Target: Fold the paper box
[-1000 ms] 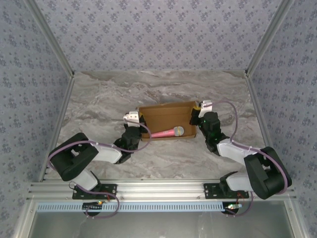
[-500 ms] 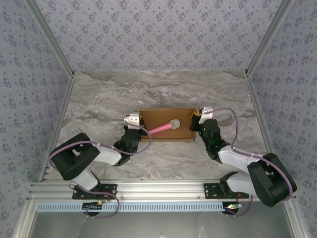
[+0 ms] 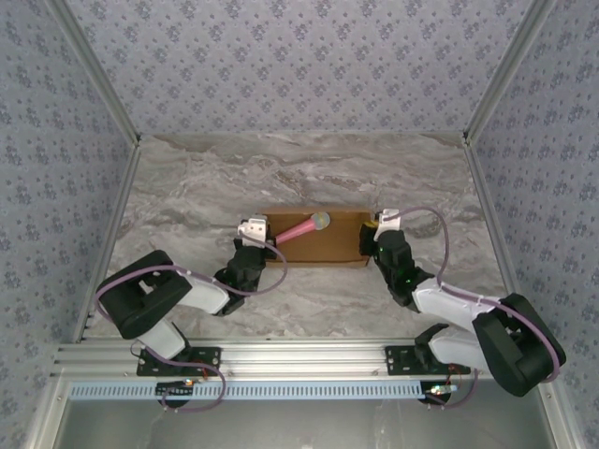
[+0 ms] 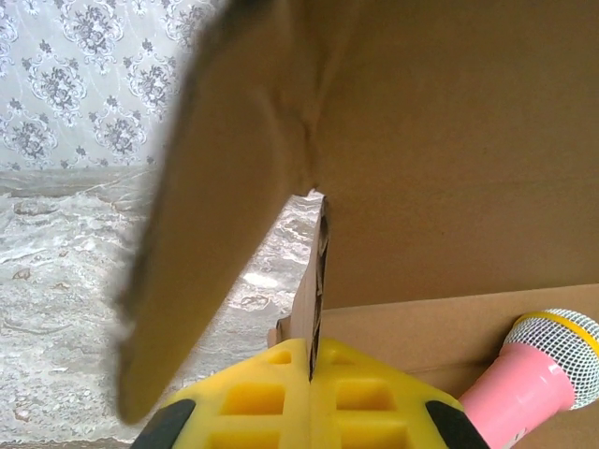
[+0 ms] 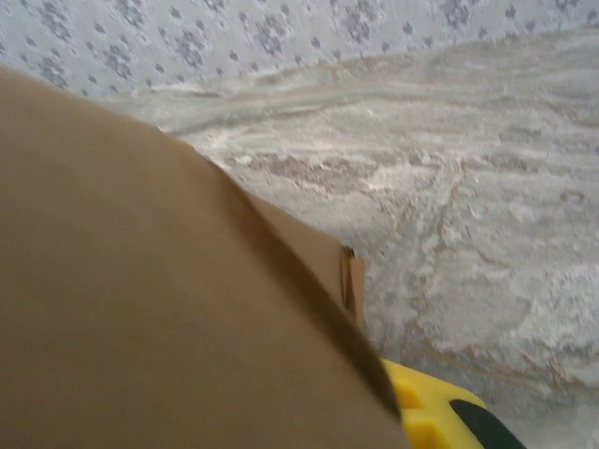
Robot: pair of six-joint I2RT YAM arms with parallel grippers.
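Pinches with the left end effector (image 3: 253, 227), pads pressed fully together on a thin upright cardboard edge at the left end of the paper box (image 3: 323, 248). Shows from the left wrist as yellow fingers (image 4: 253, 398) meeting on that edge, just beside a raised flap. Hold that pinch firm and steer the wall along its crease without twisting; thin card probably buckles if bent off the crease.

Finds the box mid-worktop (image 3: 187, 187), between the two arms and only partly formed. Carries a pink microphone (image 3: 304, 227) lying slantwise across it, head toward the far edge. Mind that microphone: likely to roll, or to get trapped under a panel folded over it.

Meets the box's right end with the right end effector (image 3: 384, 224). Cannot tell there whether anything is gripped: from the right wrist, just one yellow finger (image 5: 421, 412) beside a broad brown panel. Make sure of a grip on that side first, then bring both ends over together so as not to skew the box.
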